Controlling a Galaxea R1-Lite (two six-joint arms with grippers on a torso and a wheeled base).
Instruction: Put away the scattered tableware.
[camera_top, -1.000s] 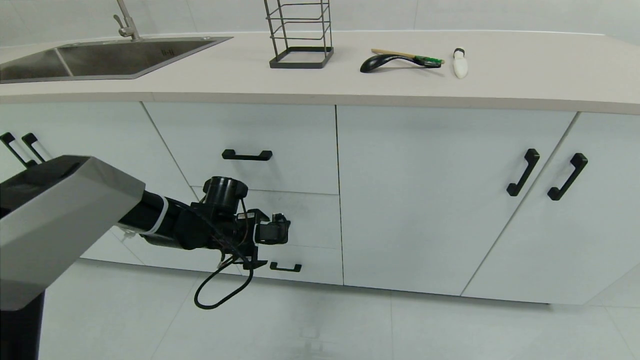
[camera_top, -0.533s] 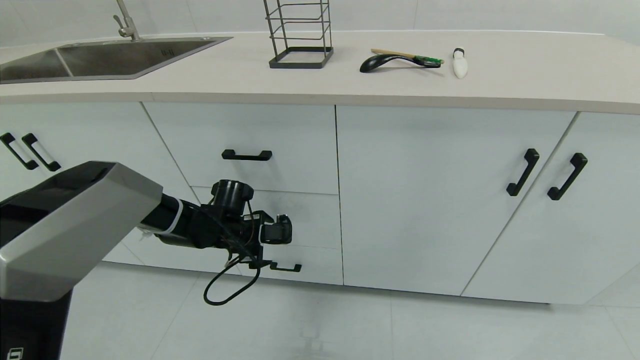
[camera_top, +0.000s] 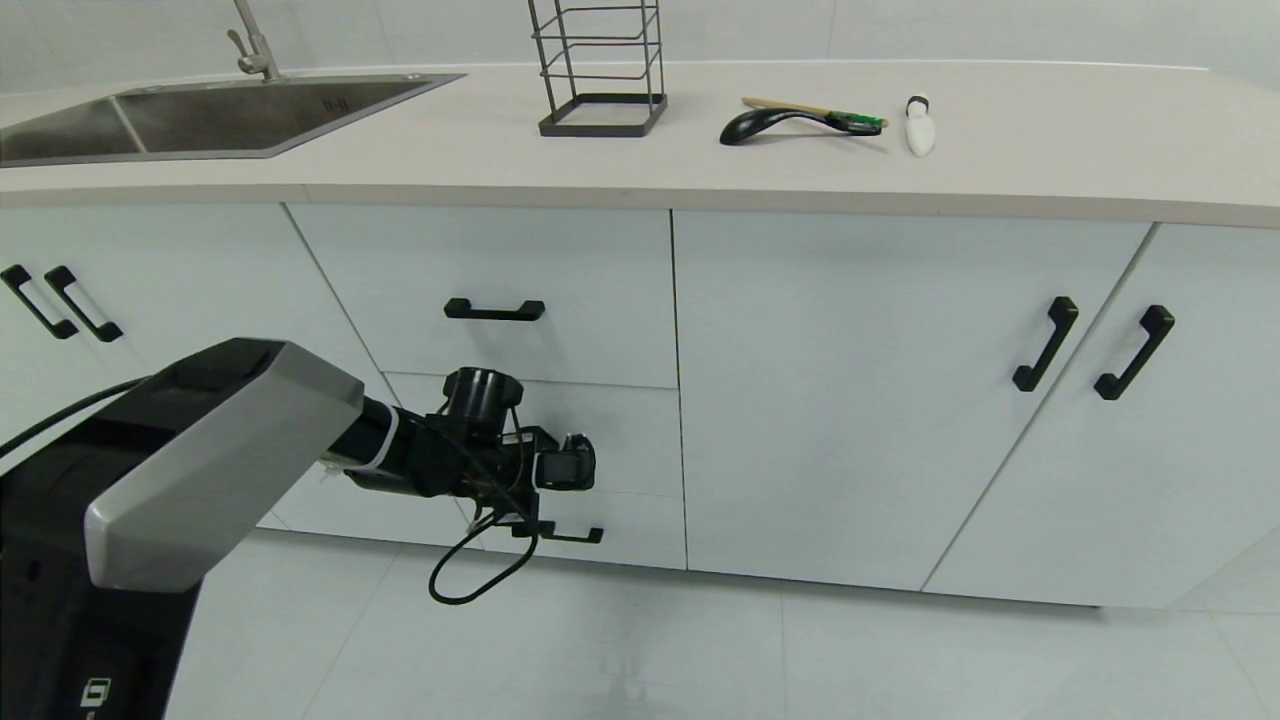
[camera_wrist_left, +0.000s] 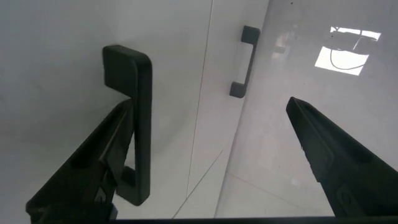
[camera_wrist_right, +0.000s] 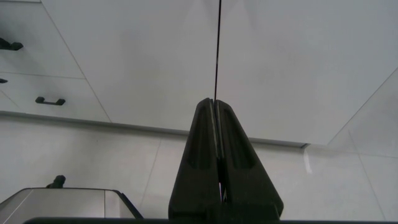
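Status entry, left arm: over the last second the left claw (camera_top: 572, 466) has pushed forward and toward 3 o'clock in the head view, closing on the white drawer stack (camera_top: 560, 300) below the counter; the camera itself has not shifted. Reading: the step in hand is probably opening a drawer to stow the tableware, with nothing picked up yet. Left claw: fingers spread wide, nothing held. Black bar handle of the middle drawer (camera_wrist_left: 138, 124): just beside one finger, not yet between the two, so no grip is made. Black bar handle of the bottom drawer (camera_top: 572, 535): at 6 o'clock from the left claw, near. Right claw (camera_wrist_right: 215, 109): fingers pressed fully together, nothing held, facing white cabinet fronts. Task items, all on the pale beige countertop (camera_top: 1050, 150): glossy black plastic spoon (camera_top: 762, 123); pair of wooden chopsticks with green-patterned ends (camera_top: 812, 110), lying along the spoon's handle, contact uncertain; small white utensil, likely a ceramic spoon (camera_top: 920, 130), just beside them at 3 o'clock. Position relative to the left claw: the group lies at about 1 o'clock, well apart and a level higher. Dark wire utensil rack (camera_top: 600, 75): on the countertop, at 9 o'clock from the black spoon, near. Stainless steel sink (camera_top: 200, 110): at 10 o'clock of the head view.
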